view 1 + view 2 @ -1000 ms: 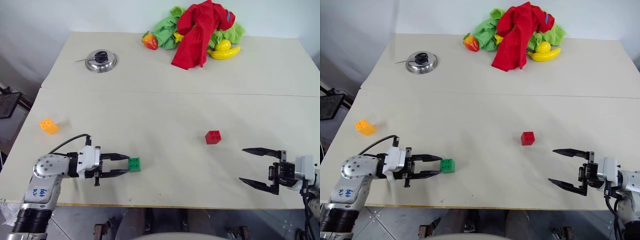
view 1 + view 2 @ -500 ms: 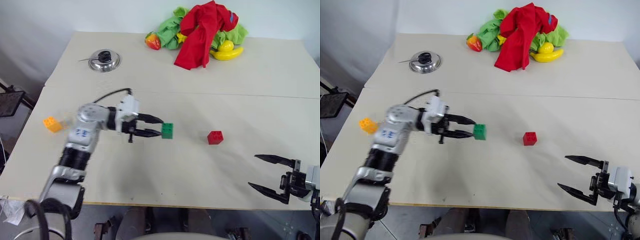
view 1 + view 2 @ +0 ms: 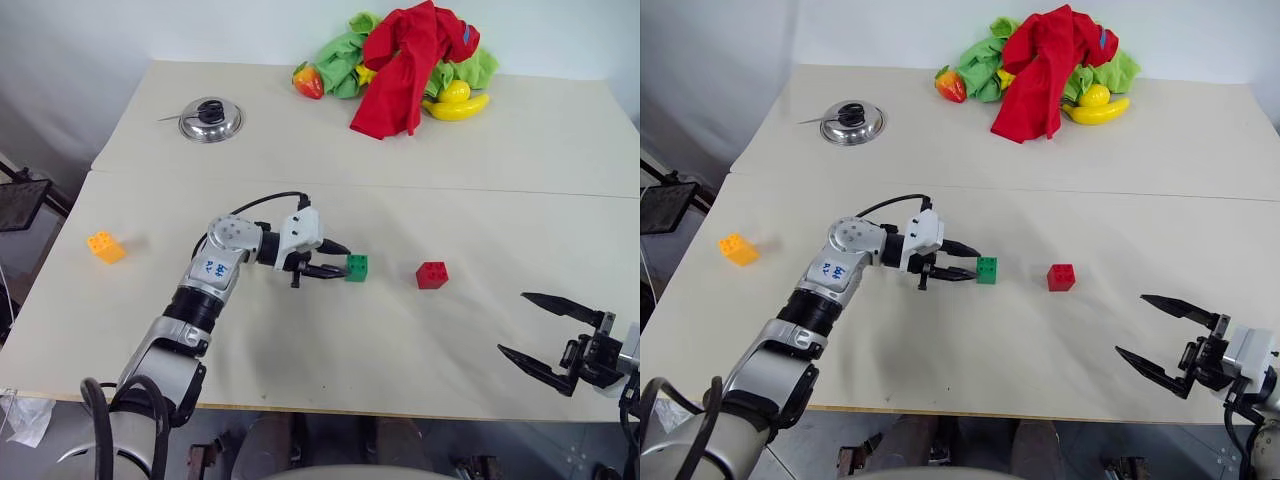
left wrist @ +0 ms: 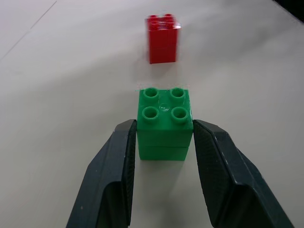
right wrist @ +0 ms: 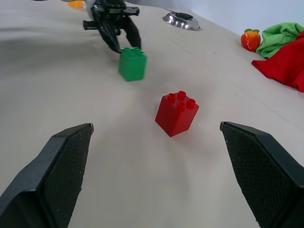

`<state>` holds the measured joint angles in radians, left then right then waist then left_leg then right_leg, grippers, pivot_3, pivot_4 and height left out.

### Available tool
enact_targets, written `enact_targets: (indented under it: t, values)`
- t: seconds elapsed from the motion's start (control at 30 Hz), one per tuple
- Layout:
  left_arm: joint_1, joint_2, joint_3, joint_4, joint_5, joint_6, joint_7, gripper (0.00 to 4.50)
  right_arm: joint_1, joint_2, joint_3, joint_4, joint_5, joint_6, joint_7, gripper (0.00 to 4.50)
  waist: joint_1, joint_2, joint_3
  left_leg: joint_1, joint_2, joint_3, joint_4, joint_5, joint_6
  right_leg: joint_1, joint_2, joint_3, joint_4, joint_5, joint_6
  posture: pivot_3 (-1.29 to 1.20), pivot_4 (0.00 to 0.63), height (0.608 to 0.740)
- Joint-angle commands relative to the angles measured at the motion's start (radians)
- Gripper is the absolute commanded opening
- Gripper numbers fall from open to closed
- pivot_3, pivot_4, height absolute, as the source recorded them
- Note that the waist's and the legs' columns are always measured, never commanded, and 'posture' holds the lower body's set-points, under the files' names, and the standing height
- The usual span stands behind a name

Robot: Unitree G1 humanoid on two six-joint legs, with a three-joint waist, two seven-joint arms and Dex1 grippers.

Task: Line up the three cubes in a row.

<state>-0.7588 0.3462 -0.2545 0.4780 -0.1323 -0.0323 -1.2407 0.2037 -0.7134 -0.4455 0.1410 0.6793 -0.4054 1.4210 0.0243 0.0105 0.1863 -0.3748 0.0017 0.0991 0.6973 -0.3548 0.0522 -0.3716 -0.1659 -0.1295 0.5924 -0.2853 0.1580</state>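
My left gripper [image 3: 343,262] is shut on the green cube [image 4: 165,121], its two fingers [image 4: 114,180] pressing the cube's sides. The cube is upright and low at the table's middle; I cannot tell whether it touches the surface. The red cube [image 3: 431,275] stands on the table a short gap to the green cube's right, seen straight ahead as the red cube [image 4: 163,38] in the left wrist view. The orange-yellow cube [image 3: 104,246] sits alone near the left edge. My right gripper [image 3: 548,335] is open with nothing in it, near the front right edge, facing the red cube [image 5: 176,113].
A metal lid [image 3: 209,119] lies at the back left. A heap of red and green cloths [image 3: 410,55] with a toy strawberry [image 3: 308,80] and a yellow banana [image 3: 455,105] sits at the back. A seam crosses the table [image 3: 500,230].
My left gripper has carried the green cube from near the front left edge to the right and farther in, close to the red cube. The right gripper has hardly moved.
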Motion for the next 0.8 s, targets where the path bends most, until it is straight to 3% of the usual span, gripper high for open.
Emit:
enact_targets:
  t: [0.03, 0.33, 0.5, 0.57, 0.7, 0.8]
  values:
    - [0.0, 0.002, 0.002, -0.017, 0.001, 0.006, 0.001, 1.8, -0.012, 0.007, -0.015, -0.005, 0.001, 0.005, 0.0, 4.5, 0.001, 0.0, 0.0, 0.0, 0.0, 0.0, 0.0, 0.0, 0.0, 0.001, 0.0, 0.0, 0.0, 0.0, 0.0, 0.0, 0.15, 0.74]
    - [0.015, 0.017, 0.05, -0.034, -0.019, -0.033, 0.028, 4.47, -0.088, 0.019, 0.019, 0.025, -0.018, 0.022, 0.016, 4.5, -0.001, 0.0, 0.0, 0.0, 0.0, 0.0, 0.0, 0.0, 0.0, 0.001, 0.0, -0.001, 0.0, 0.0, 0.0, 0.0, 0.15, 0.74]
    - [0.126, 0.114, 0.133, -0.169, -0.126, -0.027, -0.058, 4.47, -0.135, 0.028, 0.061, -0.02, 0.01, 0.093, 0.014, 4.5, -0.01, 0.0, 0.0, 0.0, 0.001, 0.0, 0.0, 0.0, 0.0, 0.0, 0.0, -0.001, 0.001, 0.0, 0.0, 0.0, 0.15, 0.74]
    - [0.218, 0.168, 0.221, -0.219, -0.21, -0.068, -0.101, 4.47, -0.143, 0.009, 0.102, -0.076, 0.048, 0.219, 0.009, 4.5, -0.022, 0.0, 0.0, 0.0, 0.001, 0.0, 0.0, 0.0, 0.0, 0.0, 0.0, 0.0, 0.001, 0.0, 0.0, 0.0, 0.15, 0.74]
    - [0.415, 0.251, 0.405, -0.297, -0.283, -0.096, -0.034, 4.47, -0.204, 0.064, 0.147, -0.151, 0.063, 0.273, -0.036, 4.5, -0.038, 0.001, 0.0, 0.001, 0.003, -0.002, 0.0, 0.0, 0.0, 0.0, 0.0, 0.0, 0.002, -0.001, -0.001, 0.0, 0.15, 0.74]
    - [0.582, 0.245, 0.578, -0.418, -0.304, -0.112, 0.141, 4.47, -0.22, 0.115, 0.192, -0.208, 0.048, 0.266, -0.038, 4.5, -0.029, 0.001, 0.0, 0.001, 0.002, -0.003, 0.001, 0.0, -0.001, 0.0, -0.001, -0.001, 0.002, -0.001, -0.001, 0.0, 0.15, 0.74]
